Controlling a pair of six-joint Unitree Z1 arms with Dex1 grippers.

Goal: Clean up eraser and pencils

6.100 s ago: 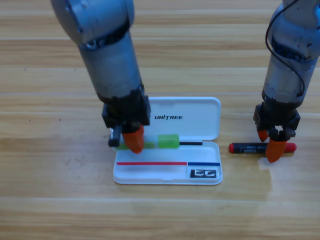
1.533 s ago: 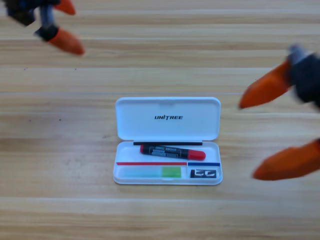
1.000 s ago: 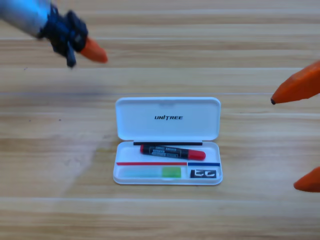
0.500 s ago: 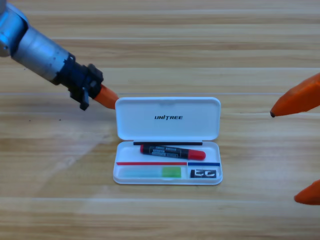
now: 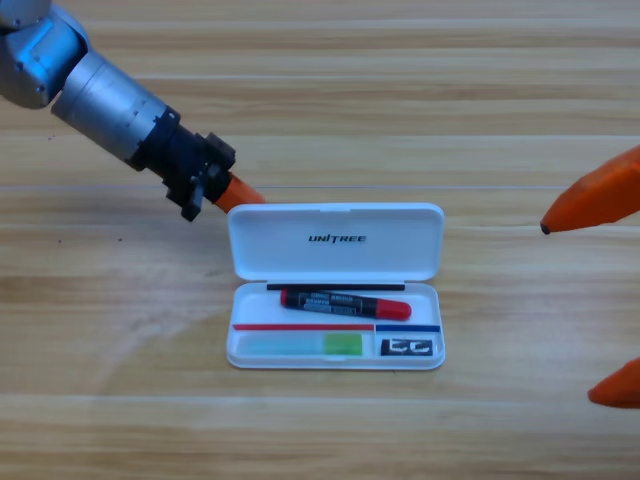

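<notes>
The white case (image 5: 233, 352) lies open in the middle of the table, its lid (image 5: 390, 250) raised behind the tray. The red-capped black pencil (image 5: 345, 302) lies in the tray's upper slot. In the lower left slot rests the green pencil (image 5: 305, 344). The dark eraser (image 5: 407, 347) fills the lower right slot. My left gripper (image 5: 240, 192) reaches in from the upper left, its orange jaws together as one wedge against the lid's far left corner. At the right edge my right gripper (image 5: 568, 313) hangs open and large, holding nothing.
The left arm's grey forearm (image 5: 105, 95) slants across the upper left of the wooden table (image 5: 320, 100). Nothing else lies on the wood around the case.
My left gripper has slid right and a little down, reaching the lid's far left corner. The lid's far edge now sits slightly nearer the tray. The right gripper has held still.
</notes>
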